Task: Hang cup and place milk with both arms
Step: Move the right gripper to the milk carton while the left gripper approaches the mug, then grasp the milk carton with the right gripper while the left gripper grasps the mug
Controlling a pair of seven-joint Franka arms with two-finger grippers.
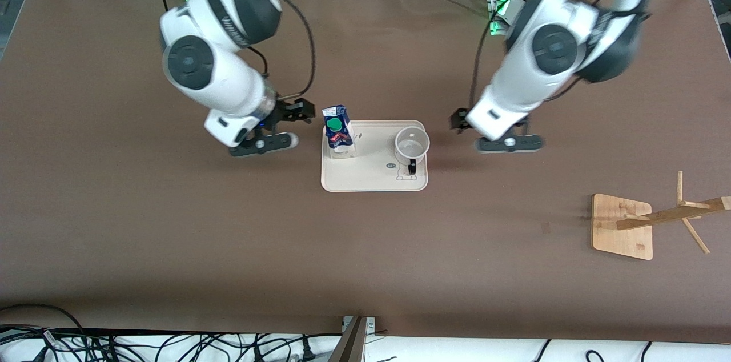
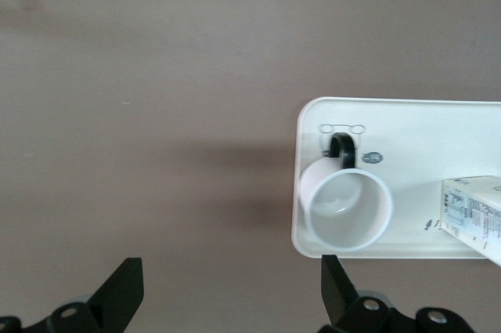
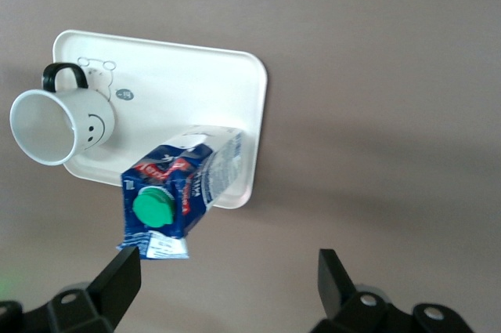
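Low at the right of the front view, a wooden rack (image 1: pixel 622 226) stands on the brown surface (image 1: pixel 171 248) toward the left arm's end. Mid-frame lies a white tray (image 1: pixel 374 179). On it the cup (image 1: pixel 412 145) stands upright, handle toward the camera, and the milk (image 1: pixel 337 131) stands at the tray's other end. The left end effector (image 1: pixel 457 120) and right end effector (image 1: pixel 304 111) hover beside the tray, each spread wide and holding nothing.

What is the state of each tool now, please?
Left tool: open, holding nothing, beside the tray.
Right tool: open, holding nothing, near the milk.
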